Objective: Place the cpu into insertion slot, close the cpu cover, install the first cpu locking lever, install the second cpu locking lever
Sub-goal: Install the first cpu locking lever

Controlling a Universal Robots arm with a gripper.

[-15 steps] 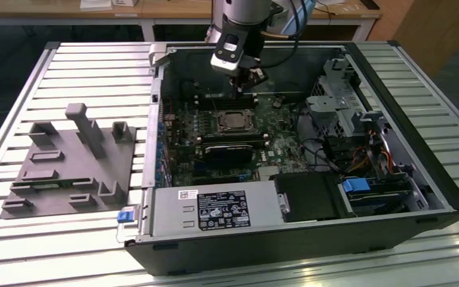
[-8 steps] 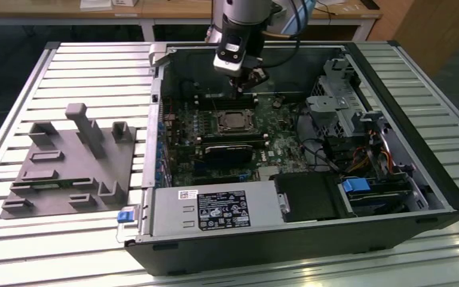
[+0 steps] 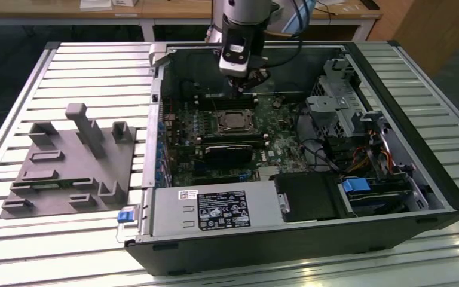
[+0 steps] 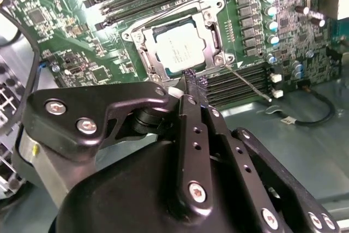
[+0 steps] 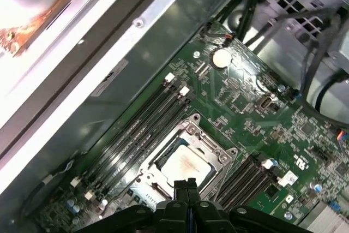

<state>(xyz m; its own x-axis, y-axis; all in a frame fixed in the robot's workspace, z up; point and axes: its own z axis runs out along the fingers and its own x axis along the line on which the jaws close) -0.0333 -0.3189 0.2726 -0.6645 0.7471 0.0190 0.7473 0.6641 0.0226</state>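
Second wrist view shows you the gripper with its fingers pressed together, holding nothing. The cpu lies flat in the insertion slot, just beyond the fingertips.

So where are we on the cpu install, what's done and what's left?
Done: the cpu sits in the insertion slot, and the cpu cover looks closed over it. In hand: the tool, shut and empty, hovers at the socket's edge. Left: one locking lever sticks out loose beside the socket; the other's state I cannot tell.
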